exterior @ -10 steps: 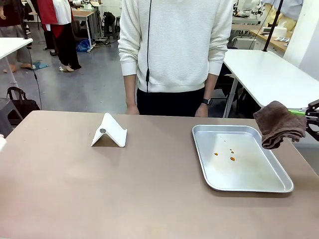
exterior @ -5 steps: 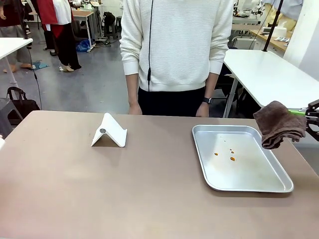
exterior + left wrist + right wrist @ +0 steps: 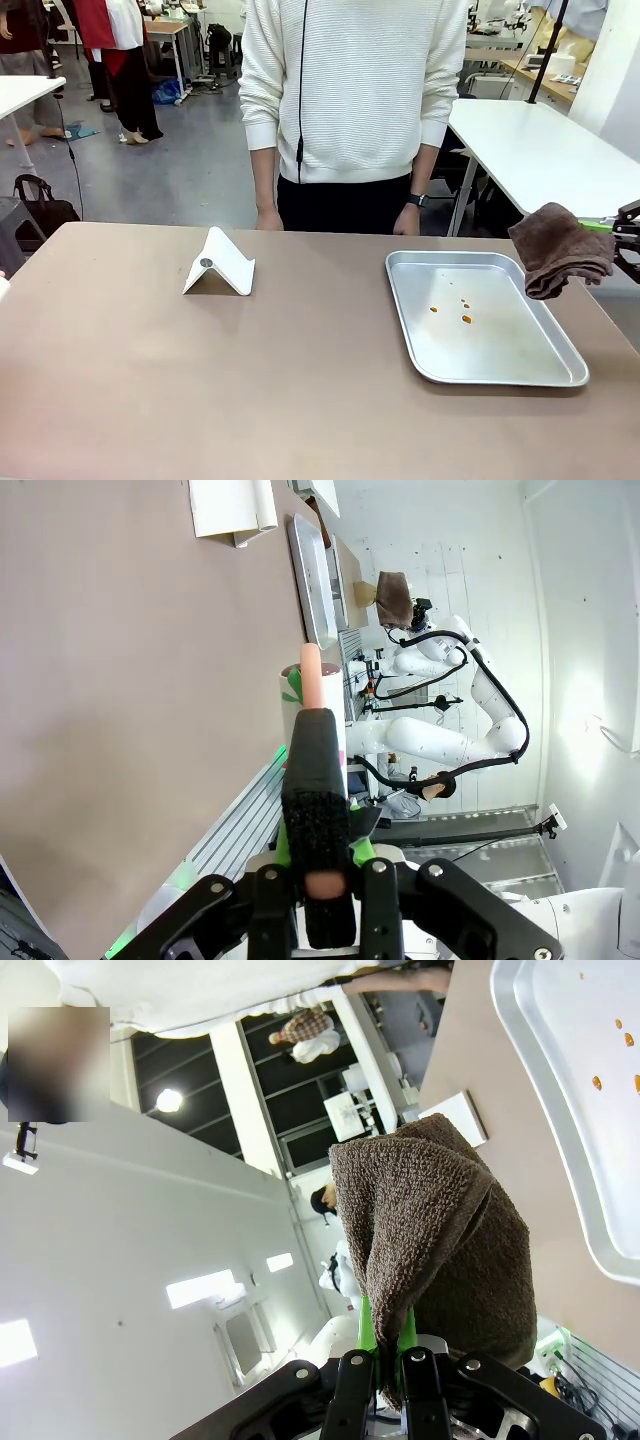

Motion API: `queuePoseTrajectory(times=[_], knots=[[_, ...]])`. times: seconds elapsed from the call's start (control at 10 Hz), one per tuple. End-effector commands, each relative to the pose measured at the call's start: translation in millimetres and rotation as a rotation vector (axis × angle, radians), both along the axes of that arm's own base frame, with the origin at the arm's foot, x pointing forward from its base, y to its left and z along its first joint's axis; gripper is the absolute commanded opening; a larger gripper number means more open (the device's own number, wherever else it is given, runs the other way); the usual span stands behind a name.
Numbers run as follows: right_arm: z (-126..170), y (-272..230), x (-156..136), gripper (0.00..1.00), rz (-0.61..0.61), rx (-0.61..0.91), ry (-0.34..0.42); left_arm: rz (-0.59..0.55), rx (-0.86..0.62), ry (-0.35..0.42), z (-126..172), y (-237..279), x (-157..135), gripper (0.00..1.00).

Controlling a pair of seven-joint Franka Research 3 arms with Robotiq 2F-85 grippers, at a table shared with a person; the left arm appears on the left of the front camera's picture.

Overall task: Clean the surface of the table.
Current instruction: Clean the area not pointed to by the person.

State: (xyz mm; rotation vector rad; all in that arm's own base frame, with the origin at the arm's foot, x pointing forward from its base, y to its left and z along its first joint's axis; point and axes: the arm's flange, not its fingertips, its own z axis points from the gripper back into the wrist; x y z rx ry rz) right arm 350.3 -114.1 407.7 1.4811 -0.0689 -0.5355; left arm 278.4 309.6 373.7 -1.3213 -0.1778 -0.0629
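Table [image 3: 200,380]: we see the wide tan-brown top running across the front view. It carries the tray on its right part and a white stand left of the middle. In the left wrist view [image 3: 120,680] it appears as a tan plane turned on its side.
Tray [image 3: 500,378]: shallow silver metal, lying flat near the table's right edge.
Crumbs [image 3: 465,318]: a few small orange bits lie inside the tray, near its middle.
White stand [image 3: 220,265]: a folded, tent-shaped piece resting on the table, well apart from the tray.
Right claw [image 3: 388,1345]: we note it closed on a brown cloth [image 3: 430,1230], with the green pads pinching a fold. From the front, the claw [image 3: 622,232] sits at the picture's right edge.
Brown cloth, front view [image 3: 560,250]: it hangs bunched from the claw, by the tray's far right corner.
Left claw [image 3: 321,865]: clamped around a long black rough-surfaced object [image 3: 315,770] with a pale pink tip. We cannot tell what this object is.
Person [image 3: 350,100]: stands at the table's far side in a white sweater, arms hanging down.
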Motion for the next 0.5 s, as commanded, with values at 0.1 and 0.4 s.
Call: queuePoseTrajectory(times=[0.1, 0.4], knots=[[11.1, 6.8, 6.6, 0.07, -0.025, -0.099, -0.032, -0.002, 0.006, 0.003, 1.1, -5.1, -3.1, 0.22], [32.0, 31.7, 42.6, 0.07, 0.019, -0.461, -0.058, -0.002, 0.006, 0.003, 1.1, -5.1, -3.1, 0.22]])
